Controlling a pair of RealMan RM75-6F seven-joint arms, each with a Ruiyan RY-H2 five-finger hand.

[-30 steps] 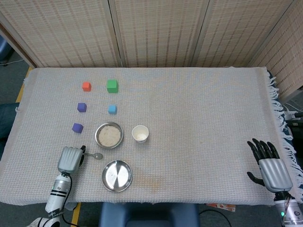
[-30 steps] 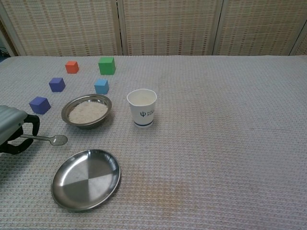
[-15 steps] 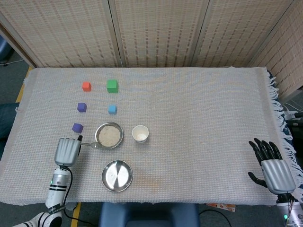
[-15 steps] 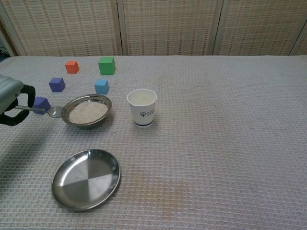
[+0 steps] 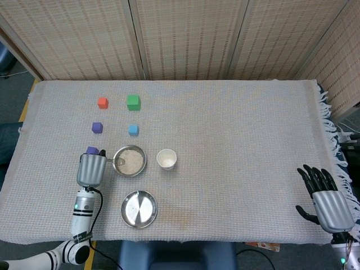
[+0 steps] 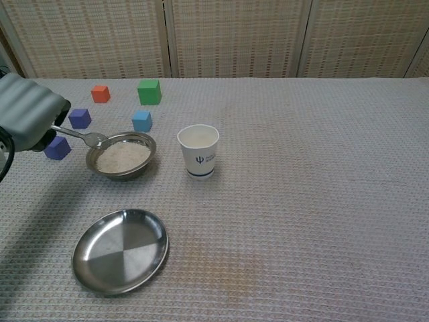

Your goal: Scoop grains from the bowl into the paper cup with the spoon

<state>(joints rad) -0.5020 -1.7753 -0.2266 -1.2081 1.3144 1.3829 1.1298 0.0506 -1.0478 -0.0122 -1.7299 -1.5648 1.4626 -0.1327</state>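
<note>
The left hand (image 6: 27, 111) grips the spoon (image 6: 86, 137) by its handle, the spoon's head at the left rim of the bowl of grains (image 6: 122, 155). The paper cup (image 6: 198, 151) stands upright just right of the bowl. The right hand (image 5: 326, 196) hovers spread and empty near the table's right corner.

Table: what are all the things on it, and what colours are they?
bowl: 1, silver, holds pale grains, left of the cup
paper cup: 1, white, mid-table
spoon: 1, silver, tip over the bowl's left rim
plate: 1, silver, near edge
cubes: 5, orange, green, light blue, two purple, far left
tablecloth: 1, grey, woven
left hand: 1, grey, holds the spoon
right hand: 1, black-fingered, fingers apart, right edge
</note>
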